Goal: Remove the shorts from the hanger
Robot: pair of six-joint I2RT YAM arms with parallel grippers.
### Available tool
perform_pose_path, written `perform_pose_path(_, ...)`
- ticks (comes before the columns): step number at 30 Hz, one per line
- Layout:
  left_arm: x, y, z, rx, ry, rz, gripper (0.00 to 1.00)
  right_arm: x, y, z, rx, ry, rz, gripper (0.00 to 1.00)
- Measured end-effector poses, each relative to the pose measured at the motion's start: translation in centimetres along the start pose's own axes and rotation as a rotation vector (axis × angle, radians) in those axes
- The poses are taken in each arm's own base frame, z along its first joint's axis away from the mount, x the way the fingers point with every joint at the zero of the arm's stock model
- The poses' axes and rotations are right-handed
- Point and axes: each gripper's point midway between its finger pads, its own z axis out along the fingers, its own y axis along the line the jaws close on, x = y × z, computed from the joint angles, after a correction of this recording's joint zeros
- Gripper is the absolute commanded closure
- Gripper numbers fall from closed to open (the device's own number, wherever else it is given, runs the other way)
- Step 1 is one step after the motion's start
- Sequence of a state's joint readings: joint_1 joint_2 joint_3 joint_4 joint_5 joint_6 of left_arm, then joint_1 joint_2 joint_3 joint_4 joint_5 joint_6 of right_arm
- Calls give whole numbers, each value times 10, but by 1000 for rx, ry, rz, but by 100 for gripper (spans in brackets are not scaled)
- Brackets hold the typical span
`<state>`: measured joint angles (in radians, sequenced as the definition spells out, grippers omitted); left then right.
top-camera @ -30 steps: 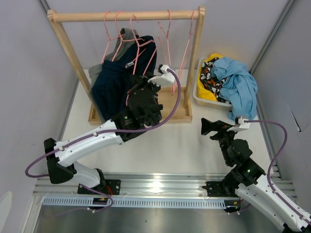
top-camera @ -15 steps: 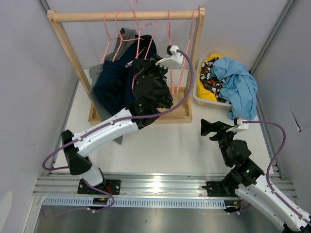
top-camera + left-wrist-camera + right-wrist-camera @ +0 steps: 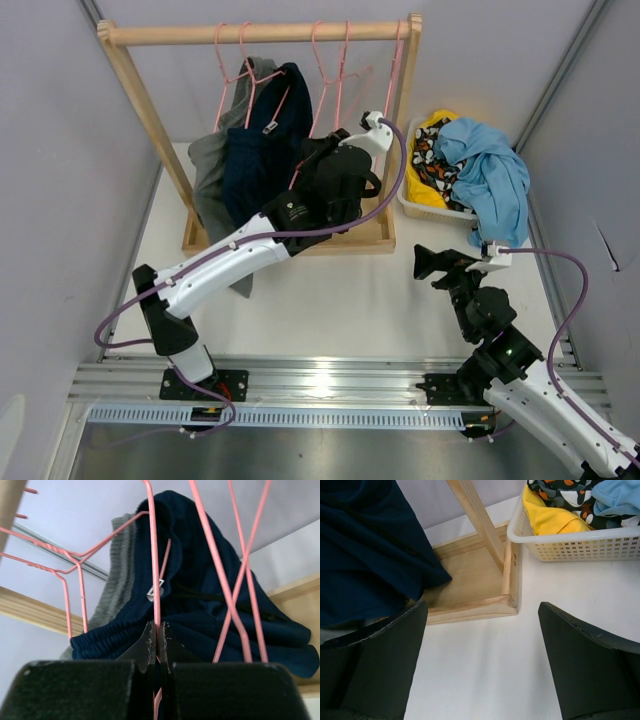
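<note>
From above, you see the navy shorts [image 3: 268, 140] draped on a pink hanger [image 3: 300, 172] under the wooden rack [image 3: 260, 33], with a grey garment [image 3: 208, 165] just to their left. Your left pincer [image 3: 305, 163] reaches in at another, empty hanger to the right. Your right pincer [image 3: 425, 262] hangs over the bench [image 3: 340, 300], near the white basket [image 3: 412, 195].

In the left wrist view, the pincer is pinched together on the empty hanger's wire, and the shorts hang just beyond it.

In the right wrist view, the fingers [image 3: 380, 665] stand wide apart, holding nothing, above the bench beside the rack's base.
</note>
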<state>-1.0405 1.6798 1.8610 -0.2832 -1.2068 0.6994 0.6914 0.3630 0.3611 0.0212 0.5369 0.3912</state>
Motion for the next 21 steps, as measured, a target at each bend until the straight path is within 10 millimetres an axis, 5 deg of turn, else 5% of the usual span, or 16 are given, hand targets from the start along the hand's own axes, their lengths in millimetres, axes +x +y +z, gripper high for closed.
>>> perform_pose_path(4,7,-9,2,38,3,-61,96,2,0,1,0,6,-2,1)
perform_pose_path(8,18,-7,-1,64,19,-87,29,4,1,2,-4,15,-5,0)
perform_pose_path(11,27,-13,-10,105,43,-63,1,6,3,2,-9,24,-1,1)
perform_pose_path(15,17,0,-32,185,44,-86,1,10,3,3,-10,35,3,1)
perform_pose_path(21,7,57,-55,242,-7,-282,1,17,6,7,-11,61,14,1)
